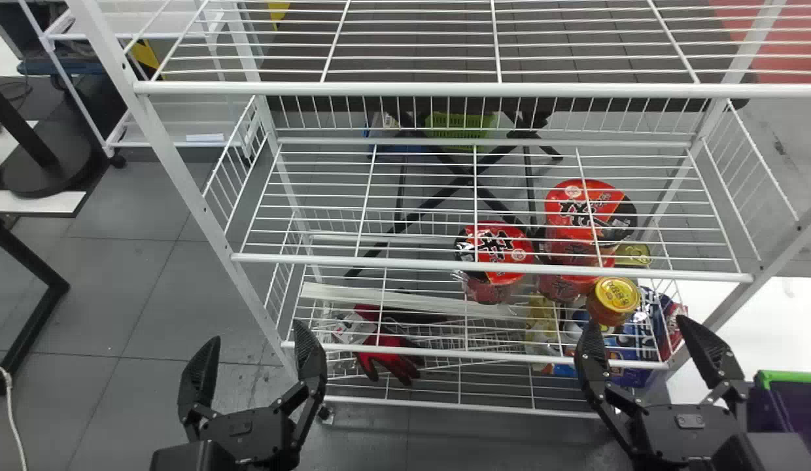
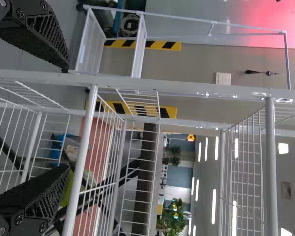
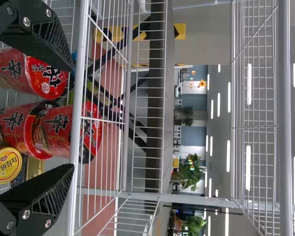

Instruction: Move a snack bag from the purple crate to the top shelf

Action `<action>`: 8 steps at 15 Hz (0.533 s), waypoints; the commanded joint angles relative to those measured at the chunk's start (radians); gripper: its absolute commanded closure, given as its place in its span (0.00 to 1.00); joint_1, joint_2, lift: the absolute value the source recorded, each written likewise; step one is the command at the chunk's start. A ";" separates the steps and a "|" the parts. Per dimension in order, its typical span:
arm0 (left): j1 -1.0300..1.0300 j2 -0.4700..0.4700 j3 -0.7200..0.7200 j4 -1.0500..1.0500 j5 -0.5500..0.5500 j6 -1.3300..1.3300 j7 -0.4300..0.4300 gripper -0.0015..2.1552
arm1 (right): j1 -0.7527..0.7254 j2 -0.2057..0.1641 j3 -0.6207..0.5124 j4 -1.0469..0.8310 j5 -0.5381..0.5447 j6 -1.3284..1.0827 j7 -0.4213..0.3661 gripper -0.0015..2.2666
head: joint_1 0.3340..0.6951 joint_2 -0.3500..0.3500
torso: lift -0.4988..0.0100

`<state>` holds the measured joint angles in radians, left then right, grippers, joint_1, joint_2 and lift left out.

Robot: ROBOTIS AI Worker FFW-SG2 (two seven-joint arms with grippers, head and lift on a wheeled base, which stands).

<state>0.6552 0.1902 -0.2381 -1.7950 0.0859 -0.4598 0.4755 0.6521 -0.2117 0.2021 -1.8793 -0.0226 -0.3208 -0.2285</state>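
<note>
- Shelving of thin white wire (image 1: 490,267) spans the head view, its long front rails crossing from side to side.
- The left gripper (image 1: 257,332) stands wide before the rack's lower left corner, a square white upright (image 1: 212,232) passing between its two fingers in the head view.
- The right gripper (image 1: 638,322) is likewise spread wide, before the lower right part of the rack; both hold nothing between their fingers.
- A broad gap lies between the two grippers, and the top shelf, with its straight front rail (image 1: 412,88), is well above them.
- The purple crate with a bright green rim (image 1: 788,377) is partly in sight beside the right gripper, at the head view's right edge; whether a snack bag lies in it cannot be told.
- Dark grey floor tiles (image 1: 150,281) run under the rack, and a glossy white surface (image 1: 765,314) lies to its right.
- Round red noodle bowls (image 1: 494,252) in crinkled clear film sit below the middle wires, near a squat can with a yellow lid (image 1: 615,296) and shiny blue packets (image 1: 644,327).
- Further left are a long flat white strip (image 1: 405,303) and a red fabric glove with dark fingertips (image 1: 389,358).
</note>
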 commanded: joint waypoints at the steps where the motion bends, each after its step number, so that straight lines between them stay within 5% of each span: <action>1: -0.005 0.000 0.000 0.005 0.002 0.002 0.000 0.03 | -0.002 0.000 0.000 0.003 0.006 -0.014 0.000 0.06 | 1.00 0.60 | 0.32; 8: -0.006 0.000 -0.003 0.002 0.002 0.002 0.000 0.03 | -0.005 -0.002 0.010 0.006 0.015 -0.039 0.000 0.06 | 1.00 0.61 | 0.26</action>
<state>0.6489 0.1902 -0.2404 -1.7921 0.0881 -0.4583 0.4755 0.6483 -0.2132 0.2088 -1.8730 -0.0103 -0.3593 -0.2285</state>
